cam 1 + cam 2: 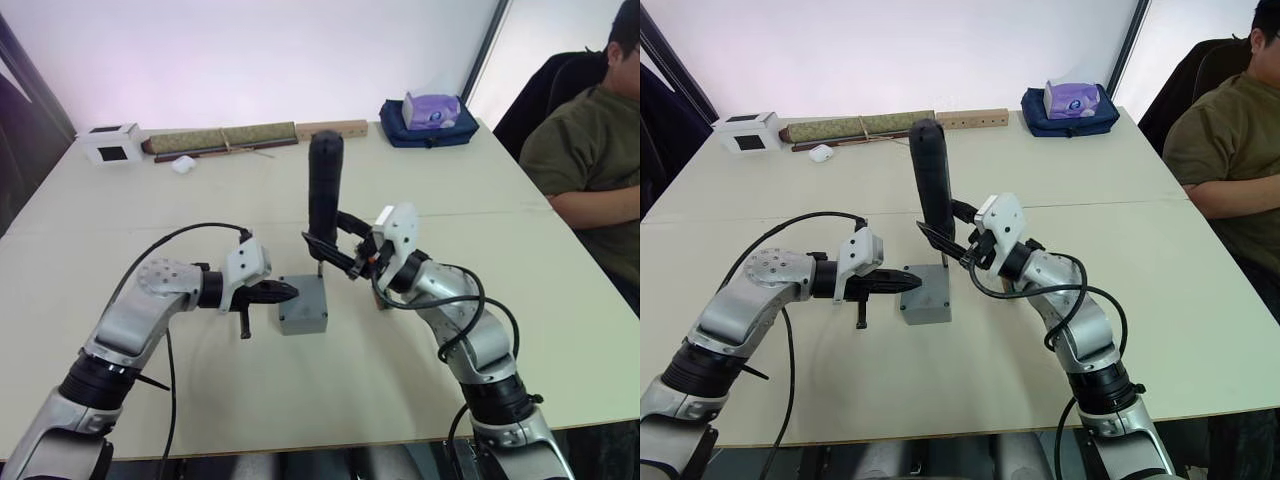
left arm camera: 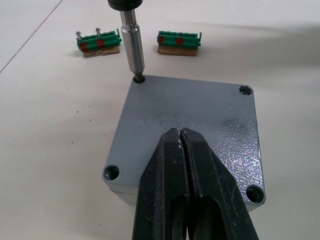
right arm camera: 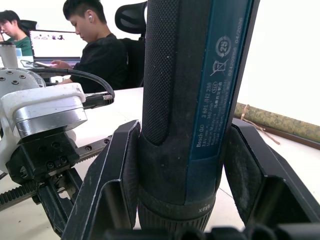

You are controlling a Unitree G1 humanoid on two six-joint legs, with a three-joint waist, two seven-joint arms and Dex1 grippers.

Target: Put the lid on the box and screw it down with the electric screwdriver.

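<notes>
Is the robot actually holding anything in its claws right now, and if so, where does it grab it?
The right gripper clamps the electric screwdriver around its lower body, upright, bit in a corner hole of the lid. The left gripper is shut, holding nothing, over the lid.

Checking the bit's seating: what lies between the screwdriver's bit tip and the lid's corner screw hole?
Nothing: in the left wrist view the electric screwdriver bit stands in the lid corner hole.
</notes>
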